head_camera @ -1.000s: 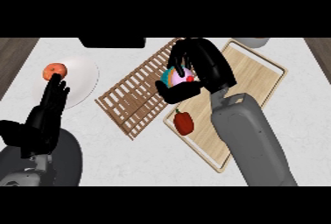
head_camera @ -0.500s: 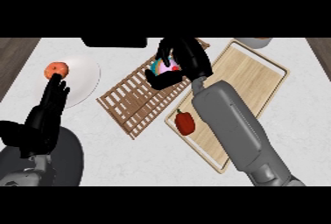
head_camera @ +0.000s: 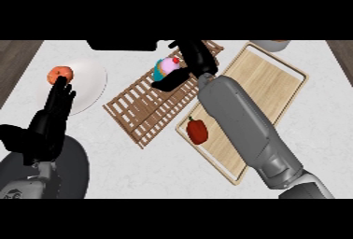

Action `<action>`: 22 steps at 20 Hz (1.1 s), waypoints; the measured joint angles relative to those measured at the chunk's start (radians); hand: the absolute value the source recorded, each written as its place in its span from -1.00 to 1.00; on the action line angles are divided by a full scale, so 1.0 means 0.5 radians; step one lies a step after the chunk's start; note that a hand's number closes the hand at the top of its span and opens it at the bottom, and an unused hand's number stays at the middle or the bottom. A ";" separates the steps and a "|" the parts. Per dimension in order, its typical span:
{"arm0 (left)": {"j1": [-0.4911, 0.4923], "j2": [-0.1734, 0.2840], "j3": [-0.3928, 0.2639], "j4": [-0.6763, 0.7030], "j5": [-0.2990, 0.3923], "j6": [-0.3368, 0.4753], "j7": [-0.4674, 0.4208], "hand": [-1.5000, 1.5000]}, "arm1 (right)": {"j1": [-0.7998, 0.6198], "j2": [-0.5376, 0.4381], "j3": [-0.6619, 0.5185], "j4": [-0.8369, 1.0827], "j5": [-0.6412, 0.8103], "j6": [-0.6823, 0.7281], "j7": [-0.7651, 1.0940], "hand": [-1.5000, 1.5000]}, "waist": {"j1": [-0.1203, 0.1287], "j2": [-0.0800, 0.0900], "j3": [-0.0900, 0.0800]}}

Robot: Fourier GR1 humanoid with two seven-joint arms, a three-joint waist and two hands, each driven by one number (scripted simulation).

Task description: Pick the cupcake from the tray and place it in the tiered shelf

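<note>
Since the earlier shots the right hand [head_camera: 189, 58] has carried the cupcake [head_camera: 167, 66] further up and to the left, off the tray [head_camera: 276, 77] and out over the tiered shelf [head_camera: 148, 105], so the grey forearm now stretches diagonally across the tray's wood. Fingers and thumb have opened and let go of the cupcake, with the hand still at its right side; you can see the pink frosting, blue wrapper and a little red bit on top poking out to the left of the black hand. It sits on the upper part of the slatted wooden shelf. A red bell pepper [head_camera: 197, 131] lies on the tray's lower left part, just beside the forearm. Over on the left, the left hand [head_camera: 52, 116] is resting with fingers straight and pointing up, near the white plate [head_camera: 89, 84] that has an orange-red fruit [head_camera: 60, 73] at its edge.
</note>
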 measured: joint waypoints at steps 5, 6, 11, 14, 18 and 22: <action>0.006 -0.021 -0.023 -0.052 -0.038 0.020 0.052 0.00 | -0.064 -0.001 -0.046 0.097 -0.147 0.023 -0.163 -1.00 | -0.004 -0.001 0.001; 0.012 -0.026 -0.021 -0.057 -0.039 0.022 0.051 0.00 | -0.065 -0.008 -0.075 0.071 -0.174 0.053 -0.170 -1.00 | -0.010 -0.003 0.000; 0.061 -0.038 -0.026 -0.115 -0.053 0.028 0.059 0.00 | -0.127 -0.085 -0.264 0.016 -0.327 0.118 -0.169 -1.00 | -0.023 -0.008 0.000; 0.041 -0.023 0.000 -0.094 -0.053 0.025 0.071 0.00 | -0.112 -0.166 -0.355 -0.066 -0.381 0.126 -0.094 -1.00 | -0.039 -0.010 0.000; 0.056 -0.028 0.019 -0.065 -0.048 0.016 0.029 0.00 | -0.056 -0.322 -0.477 -0.116 -0.444 0.159 -0.007 -1.00 | -0.050 -0.011 0.000; 0.106 -0.027 0.019 -0.114 -0.038 -0.006 0.029 0.00 | -0.030 -0.541 -0.609 -0.129 -0.530 0.294 0.092 -1.00 | -0.045 -0.011 0.001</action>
